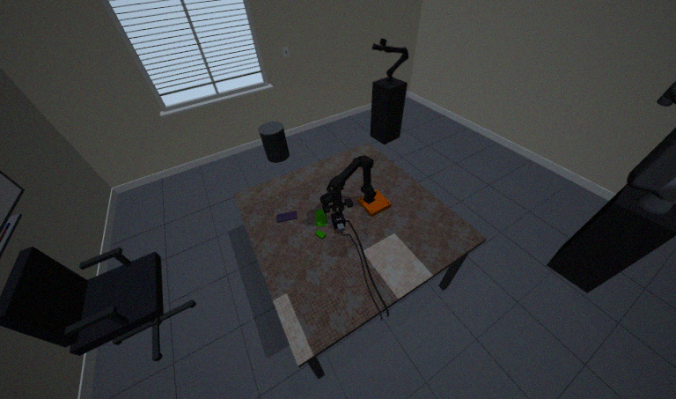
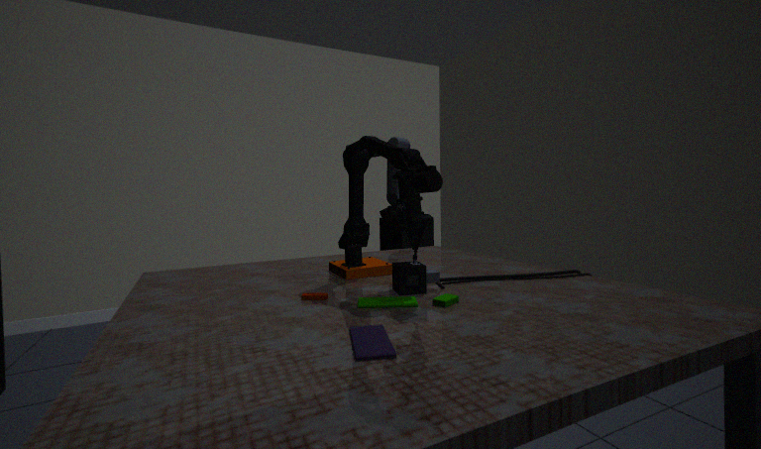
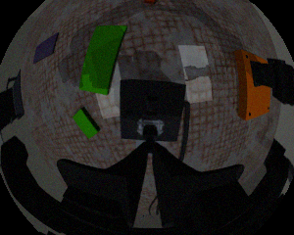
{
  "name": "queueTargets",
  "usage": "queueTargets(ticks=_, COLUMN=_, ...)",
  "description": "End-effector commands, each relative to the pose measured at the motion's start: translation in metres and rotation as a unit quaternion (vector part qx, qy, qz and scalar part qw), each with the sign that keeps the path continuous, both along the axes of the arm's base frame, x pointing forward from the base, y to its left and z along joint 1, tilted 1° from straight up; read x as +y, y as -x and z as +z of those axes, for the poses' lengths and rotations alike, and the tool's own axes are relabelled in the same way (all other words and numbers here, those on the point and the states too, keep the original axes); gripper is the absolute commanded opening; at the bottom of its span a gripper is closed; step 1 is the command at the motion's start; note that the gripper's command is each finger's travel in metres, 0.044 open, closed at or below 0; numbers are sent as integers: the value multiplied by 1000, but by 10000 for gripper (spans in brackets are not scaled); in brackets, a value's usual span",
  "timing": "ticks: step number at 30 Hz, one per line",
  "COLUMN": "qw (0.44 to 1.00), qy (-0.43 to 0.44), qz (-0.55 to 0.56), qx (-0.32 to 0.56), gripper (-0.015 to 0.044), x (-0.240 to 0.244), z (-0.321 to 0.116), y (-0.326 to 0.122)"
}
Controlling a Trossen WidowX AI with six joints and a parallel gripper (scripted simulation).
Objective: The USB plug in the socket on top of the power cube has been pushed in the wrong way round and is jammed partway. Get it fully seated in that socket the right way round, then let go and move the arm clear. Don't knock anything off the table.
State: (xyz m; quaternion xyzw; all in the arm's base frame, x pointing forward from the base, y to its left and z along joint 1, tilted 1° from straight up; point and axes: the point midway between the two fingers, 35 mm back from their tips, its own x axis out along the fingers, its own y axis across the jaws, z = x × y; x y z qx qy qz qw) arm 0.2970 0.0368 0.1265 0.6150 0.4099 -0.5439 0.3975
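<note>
Jaws clamp USB plug (image 3: pixel 150 132) above power cube (image 3: pixel 151 109).

Dim beige-walled room (image 1: pixel 343 25), blinded window (image 1: pixel 187 35), seemingly grey-tiled floor (image 1: pixel 498 335).

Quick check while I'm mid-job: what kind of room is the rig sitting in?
Probably an office or lab-like room, not a workshop floor. It has a window with blinds, a tiled floor, a dark chair beside the table, and a second arm on a pedestal in the corner.
</note>
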Motion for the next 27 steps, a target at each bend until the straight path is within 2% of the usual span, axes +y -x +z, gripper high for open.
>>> queueTargets(ticks=1, qw=1000, qy=-2, qz=2, qx=1, gripper=0, x=1, z=-1, y=0)
queueTargets(ticks=27, qw=1000, qy=-2, qz=2, qx=1, gripper=0, x=1, z=-4, y=0)
